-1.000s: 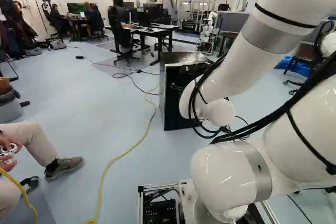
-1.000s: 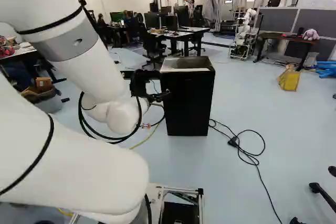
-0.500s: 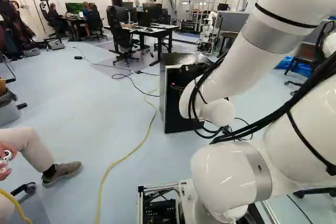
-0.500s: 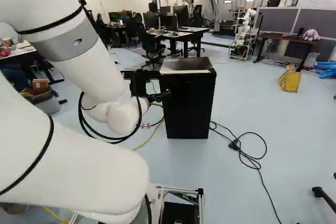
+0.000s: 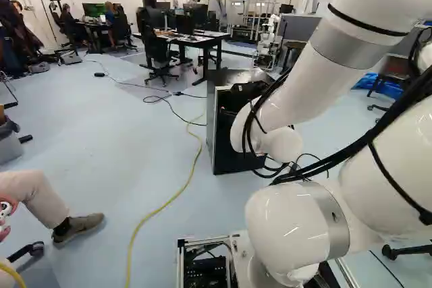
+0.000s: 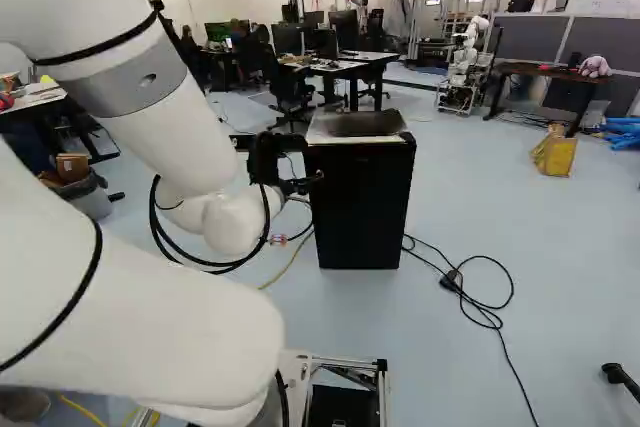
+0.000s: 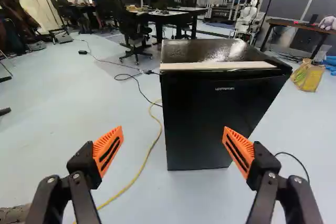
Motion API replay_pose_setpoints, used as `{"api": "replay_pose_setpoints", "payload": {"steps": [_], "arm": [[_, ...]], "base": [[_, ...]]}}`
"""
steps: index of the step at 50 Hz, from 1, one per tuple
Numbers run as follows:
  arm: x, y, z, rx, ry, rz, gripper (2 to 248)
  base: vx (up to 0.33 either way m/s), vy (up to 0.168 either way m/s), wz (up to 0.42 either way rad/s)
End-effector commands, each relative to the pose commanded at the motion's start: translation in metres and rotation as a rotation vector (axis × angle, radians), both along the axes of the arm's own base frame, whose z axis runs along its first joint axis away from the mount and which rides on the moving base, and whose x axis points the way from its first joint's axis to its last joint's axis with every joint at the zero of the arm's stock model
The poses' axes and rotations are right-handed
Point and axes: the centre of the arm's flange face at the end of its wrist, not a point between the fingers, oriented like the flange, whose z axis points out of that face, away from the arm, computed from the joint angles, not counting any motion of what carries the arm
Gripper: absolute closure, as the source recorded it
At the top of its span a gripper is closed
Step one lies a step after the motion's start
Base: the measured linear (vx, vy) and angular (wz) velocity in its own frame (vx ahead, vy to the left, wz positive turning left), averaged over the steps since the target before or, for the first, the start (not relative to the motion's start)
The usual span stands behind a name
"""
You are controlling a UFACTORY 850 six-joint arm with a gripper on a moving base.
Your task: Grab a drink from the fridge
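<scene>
The base has been moved, and the whole scene has been shifted in both base views: the black fridge (image 6: 360,207) is now seen slightly larger and lower in the right base view, so a little closer approach is being made. No shift of the fridge against the floor (image 6: 570,257) can be made out. The arm (image 5: 300,85) has been kept in the same pose against its lowest joint: it is arched over from above, the forearm slanted down and the wrist held low, with the gripper (image 6: 303,185) aimed ahead, towards the fridge. And the gripper (image 7: 174,135) is spread wide, nothing held, its two orange pads (image 7: 108,150) set well apart. The fridge is placed ahead of it, upright on the floor, its front turned to the arm; part of the gap between the fingers is filled by that front, which is also seen reaching past one finger. A pale strip (image 7: 215,66) is laid along the front edge of the fridge top. Beside the fridge, a yellow cable (image 5: 162,206) is stretched over the floor, and on the other side a black cable (image 6: 508,347) is looped. Farther back, another robot (image 6: 463,72) is seen.
</scene>
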Motion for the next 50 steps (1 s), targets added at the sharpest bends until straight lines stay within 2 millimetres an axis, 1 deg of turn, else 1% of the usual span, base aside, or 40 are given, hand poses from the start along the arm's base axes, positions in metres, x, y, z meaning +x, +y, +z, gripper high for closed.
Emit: {"api": "replay_pose_setpoints", "payload": {"steps": [50], "arm": [[0.0,0.0,0.0,0.0,0.0,0.0,3]], "base": [[0.067,0.034,-0.01]]}}
